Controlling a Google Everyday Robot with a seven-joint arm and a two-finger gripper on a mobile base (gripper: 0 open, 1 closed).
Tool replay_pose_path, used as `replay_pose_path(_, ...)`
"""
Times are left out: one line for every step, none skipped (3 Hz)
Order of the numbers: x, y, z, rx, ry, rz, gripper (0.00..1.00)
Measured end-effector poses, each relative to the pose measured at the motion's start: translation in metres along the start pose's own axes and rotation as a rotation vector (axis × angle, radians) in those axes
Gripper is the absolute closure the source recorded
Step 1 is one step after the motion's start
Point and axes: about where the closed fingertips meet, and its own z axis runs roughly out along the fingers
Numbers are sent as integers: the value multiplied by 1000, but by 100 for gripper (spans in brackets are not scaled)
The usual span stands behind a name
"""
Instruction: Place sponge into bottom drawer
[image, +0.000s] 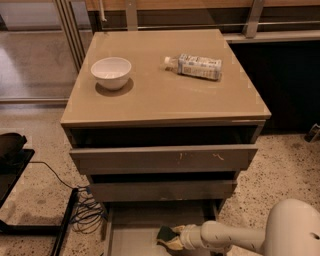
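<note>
The bottom drawer (135, 239) is pulled out at the lower edge of the camera view, its grey floor showing. The sponge (166, 234), dark green on top with pale yellow below, sits low inside the drawer near its middle. My gripper (174, 239) reaches in from the right on a white arm and its yellowish pads are opening around the sponge. The underside of the sponge is hidden, so I cannot tell whether it touches the drawer floor.
The top drawer (165, 159) with a scratched front and the middle drawer (160, 191) stand slightly open above. A white bowl (111, 72) and a lying plastic bottle (195, 66) are on the cabinet top. Cables (85, 215) and a black frame lie on the floor at left.
</note>
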Motion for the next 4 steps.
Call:
replay_pose_path(0,0,0,0,0,0,35)
replay_pose_path(0,0,0,0,0,0,12)
replay_pose_path(0,0,0,0,0,0,0)
replay_pose_path(0,0,0,0,0,0,0)
